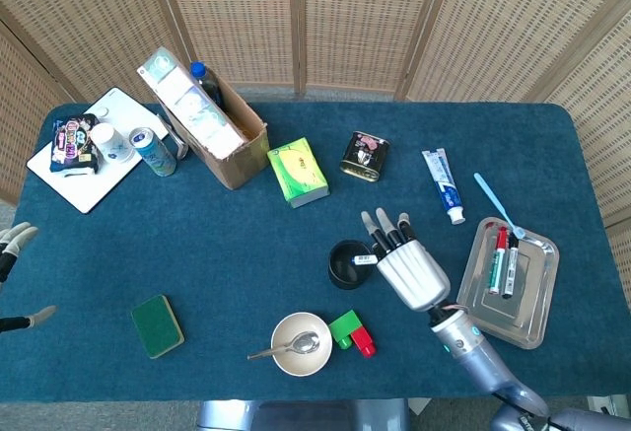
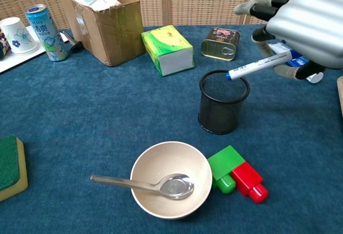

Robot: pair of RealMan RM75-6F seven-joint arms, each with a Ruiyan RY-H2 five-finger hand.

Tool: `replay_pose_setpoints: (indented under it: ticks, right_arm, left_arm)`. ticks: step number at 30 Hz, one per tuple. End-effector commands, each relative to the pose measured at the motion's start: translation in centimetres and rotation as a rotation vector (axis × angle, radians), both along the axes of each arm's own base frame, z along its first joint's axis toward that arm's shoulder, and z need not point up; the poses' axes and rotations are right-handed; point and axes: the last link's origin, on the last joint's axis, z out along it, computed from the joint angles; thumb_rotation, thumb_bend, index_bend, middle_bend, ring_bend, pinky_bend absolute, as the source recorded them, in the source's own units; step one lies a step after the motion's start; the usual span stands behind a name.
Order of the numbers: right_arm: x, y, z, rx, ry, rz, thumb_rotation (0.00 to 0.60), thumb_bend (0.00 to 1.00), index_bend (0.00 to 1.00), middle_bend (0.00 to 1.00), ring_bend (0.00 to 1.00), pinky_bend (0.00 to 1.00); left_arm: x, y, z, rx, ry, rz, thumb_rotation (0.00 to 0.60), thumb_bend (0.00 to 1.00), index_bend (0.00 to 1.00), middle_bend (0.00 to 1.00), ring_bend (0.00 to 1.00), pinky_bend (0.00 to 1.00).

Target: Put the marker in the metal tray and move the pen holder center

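My right hand hovers just right of the black mesh pen holder, pinching a white marker with a blue tip. In the chest view the marker lies nearly level, its blue tip over the rim of the pen holder, held by the right hand. The metal tray sits at the right edge and holds a red marker and a black marker. My left hand shows at the far left edge, fingers apart and empty.
A bowl with a spoon and green and red bricks lie in front of the holder. A toothpaste tube, a toothbrush, a tin, a green tissue box, a cardboard box and a sponge are spread around.
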Motion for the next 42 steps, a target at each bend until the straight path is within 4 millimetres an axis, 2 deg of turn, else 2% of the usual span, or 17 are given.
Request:
replay_pose_setpoints:
  ticks: [1,16,22,25,29,34,39,42]
  right_arm:
    - [0.5,-0.2,-0.5,-0.008,0.028,0.026,0.6,0.44,0.61,0.06,0.11,0.32]
    - [0.3,0.2,-1.3,-0.094,0.197,0.117,0.6,0.44,0.56,0.05,0.11,0.32]
    - [0.3,1.0,-1.9,-0.107,0.24,0.133,0.6,0.45,0.49,0.03,0.11,0.32]
    - [0.4,1.1,-2.1,-0.114,0.256,0.142,0.6,0.45,0.42,0.03,0.11,0.32]
    - [0.5,1.2,-2.2,-0.116,0.277,0.141,0.6,0.47,0.23,0.01,0.11,0.32]
    - [0.6,1.4,-1.8,-0.132,0.279,0.126,0.6,0.47,0.08,0.0,0.08,0.32]
    - [1.1,1.9,-0.7,-0.169,0.263,0.114,0.6,0.47,0.06,0.0,0.07,0.32]
    - [1.1,2.0,0.6,-0.196,0.22,0.123,0.6,0.46,0.06,0.0,0.07,0.32]
  left_arm:
    - [0.0,0.0,0.1,0.003,-0.002,-0.003,0.6,0.15,0.05,0.0,0.0,0.0]
    - [0.0,-0.2,0.4,0.007,-0.014,-0.003,0.6,0.15,0.05,0.0,0.0,0.0]
    - [0.0,-0.2,0.5,0.003,-0.018,-0.006,0.6,0.15,0.05,0.0,0.0,0.0]
    - [0.0,-0.2,0.5,0.004,-0.019,-0.006,0.6,0.15,0.05,0.0,0.0,0.0]
    - [0.0,-0.2,0.5,0.004,-0.02,-0.006,0.6,0.15,0.05,0.0,0.0,0.0]
    - [-0.1,-0.2,0.6,0.005,-0.022,-0.005,0.6,0.15,0.05,0.0,0.0,0.0]
    - [-0.1,-0.2,0.6,0.005,-0.024,-0.005,0.6,0.15,0.05,0.0,0.0,0.0]
    - [-0.2,-0.2,0.7,0.005,-0.026,-0.003,0.6,0.15,0.05,0.0,0.0,0.0]
